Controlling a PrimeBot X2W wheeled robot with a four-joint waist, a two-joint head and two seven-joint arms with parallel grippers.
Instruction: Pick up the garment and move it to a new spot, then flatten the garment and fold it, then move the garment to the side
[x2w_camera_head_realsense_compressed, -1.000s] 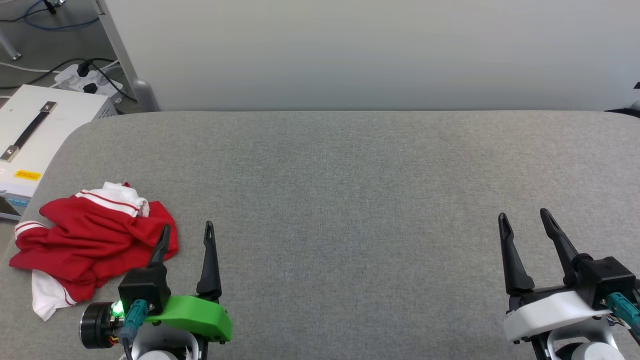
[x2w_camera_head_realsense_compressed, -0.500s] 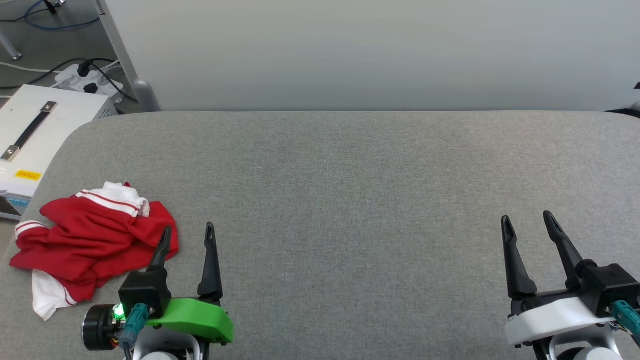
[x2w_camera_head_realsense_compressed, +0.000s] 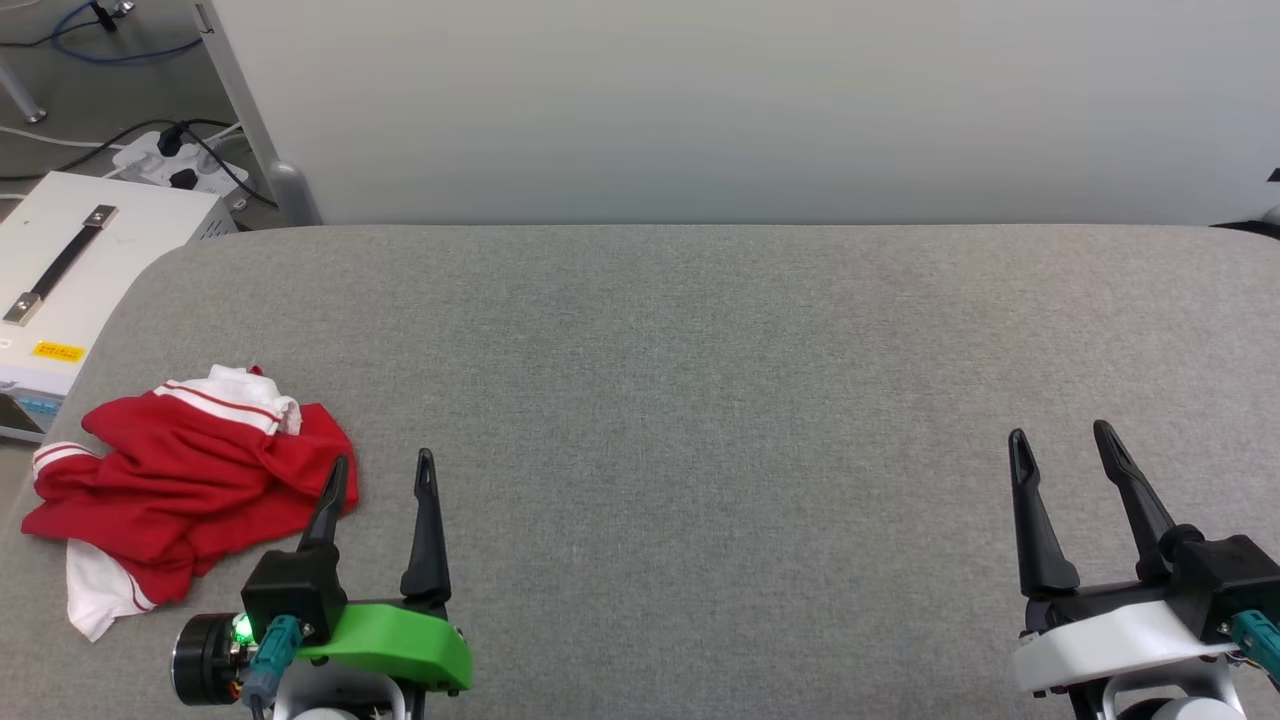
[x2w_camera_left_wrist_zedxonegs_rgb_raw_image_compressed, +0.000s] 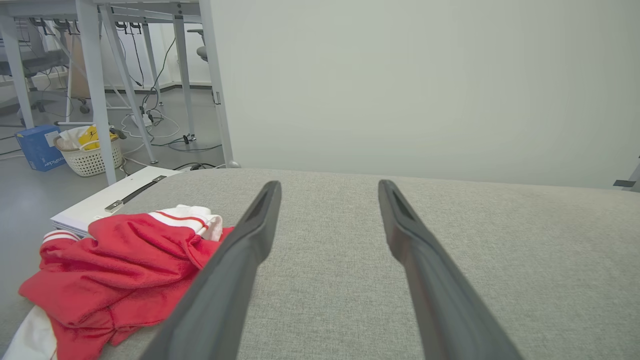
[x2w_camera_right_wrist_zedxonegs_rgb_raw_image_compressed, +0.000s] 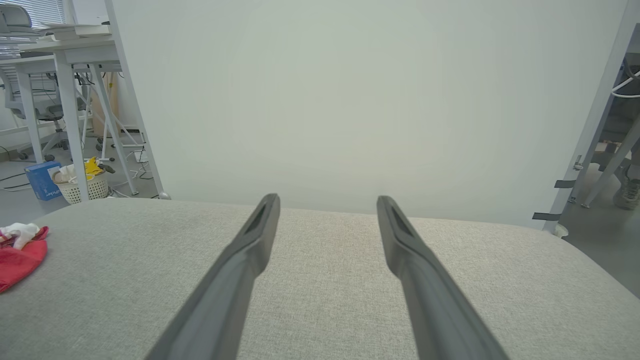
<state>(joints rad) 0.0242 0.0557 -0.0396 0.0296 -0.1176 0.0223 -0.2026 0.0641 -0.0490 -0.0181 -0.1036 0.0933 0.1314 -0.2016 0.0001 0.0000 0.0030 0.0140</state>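
Observation:
The garment (x2w_camera_head_realsense_compressed: 170, 490) is a crumpled red heap with white striped sleeves, lying at the near left of the grey padded table (x2w_camera_head_realsense_compressed: 700, 380). My left gripper (x2w_camera_head_realsense_compressed: 382, 470) stands open just right of the heap, its left finger overlapping the red edge in the head view. In the left wrist view the garment (x2w_camera_left_wrist_zedxonegs_rgb_raw_image_compressed: 120, 265) lies left of my open left gripper (x2w_camera_left_wrist_zedxonegs_rgb_raw_image_compressed: 327, 187). My right gripper (x2w_camera_head_realsense_compressed: 1062, 440) is open over bare table at the near right. From the right wrist, the garment (x2w_camera_right_wrist_zedxonegs_rgb_raw_image_compressed: 20, 250) shows at the far left edge beyond the open right gripper (x2w_camera_right_wrist_zedxonegs_rgb_raw_image_compressed: 327, 200).
A white case (x2w_camera_head_realsense_compressed: 70, 280) with a black handle sits off the table's left edge, with a power strip and cables (x2w_camera_head_realsense_compressed: 170, 150) behind it. A pale wall panel (x2w_camera_head_realsense_compressed: 740, 100) rises along the table's far edge. A white basket (x2w_camera_left_wrist_zedxonegs_rgb_raw_image_compressed: 90, 155) and table legs stand on the floor.
Both grippers have slipped slightly down and to the right in the head view, and the whole picture has shifted a little. The garment lies as before.

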